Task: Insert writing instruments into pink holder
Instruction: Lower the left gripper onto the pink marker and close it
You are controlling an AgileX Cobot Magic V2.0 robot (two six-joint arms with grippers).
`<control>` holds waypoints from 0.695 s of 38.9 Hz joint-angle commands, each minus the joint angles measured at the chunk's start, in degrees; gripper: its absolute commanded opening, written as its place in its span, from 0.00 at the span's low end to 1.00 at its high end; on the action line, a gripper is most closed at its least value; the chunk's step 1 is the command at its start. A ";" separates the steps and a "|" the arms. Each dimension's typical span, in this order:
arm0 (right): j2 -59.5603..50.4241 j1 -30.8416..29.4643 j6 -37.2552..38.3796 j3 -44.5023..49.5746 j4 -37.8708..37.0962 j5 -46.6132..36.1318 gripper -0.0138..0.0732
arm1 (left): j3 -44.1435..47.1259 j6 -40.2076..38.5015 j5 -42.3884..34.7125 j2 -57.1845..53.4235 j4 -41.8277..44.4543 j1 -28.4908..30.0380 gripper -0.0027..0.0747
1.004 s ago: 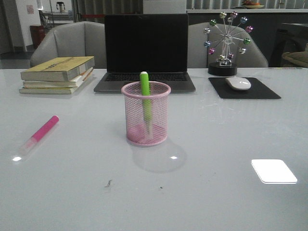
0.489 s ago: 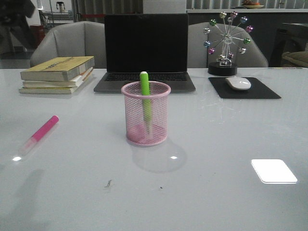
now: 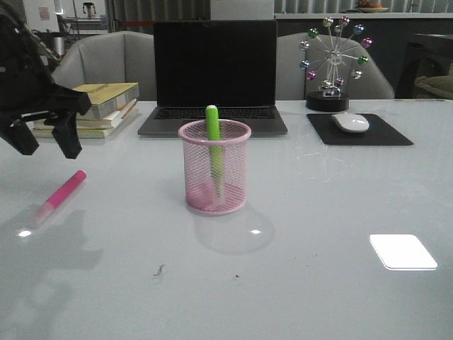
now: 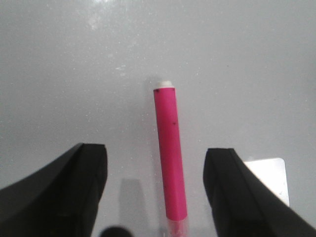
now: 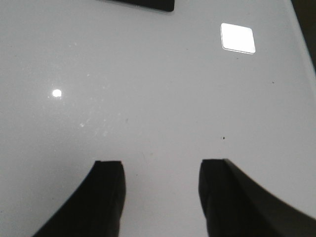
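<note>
Left claw: the left claw [image 3: 40, 145] hangs spread and empty above the pink marker [image 3: 60, 197], near the left edge of the tabletop [image 3: 333, 212].
Right claw: the right claw [image 5: 160, 197] appears only in its own wrist view, spread, empty, over bare surface.
Pink marker: it lies flat, its pink end toward the far edge and its pale cap end toward the near left corner.
Green marker: the green marker [image 3: 214, 152] already stands in the pink cup [image 3: 214, 168], leaning on the far rim, tip above it.
Cup: mid-tabletop, well apart from the pink marker.
Step in hand: I judge this to be the descent to pick up the pink marker.
Doing it well: keep the barrel centred between the fingers, drop straight down, and close across the pink body, not the cap end; a grip near the middle should make tipping it upright easier.
Risk: a skewed closure could roll the round barrel on the glossy surface.
Left wrist view only: the marker [image 4: 169, 153] runs lengthwise between both fingers [image 4: 64, 192], slightly nearer one of them.
Front view only: claw height, the cup and the route to it.
</note>
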 commanded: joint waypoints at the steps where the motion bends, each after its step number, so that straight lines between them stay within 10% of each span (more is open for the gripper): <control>1: -0.16 -0.39 -0.40 -1.57 -1.04 -3.09 0.68 | -2.23 -0.66 -1.05 -1.63 -0.66 -0.25 0.66; 27: -0.16 -0.39 -0.40 -1.57 -1.04 -3.03 0.68 | -2.23 -0.66 -1.30 3.03 -0.78 -0.25 0.66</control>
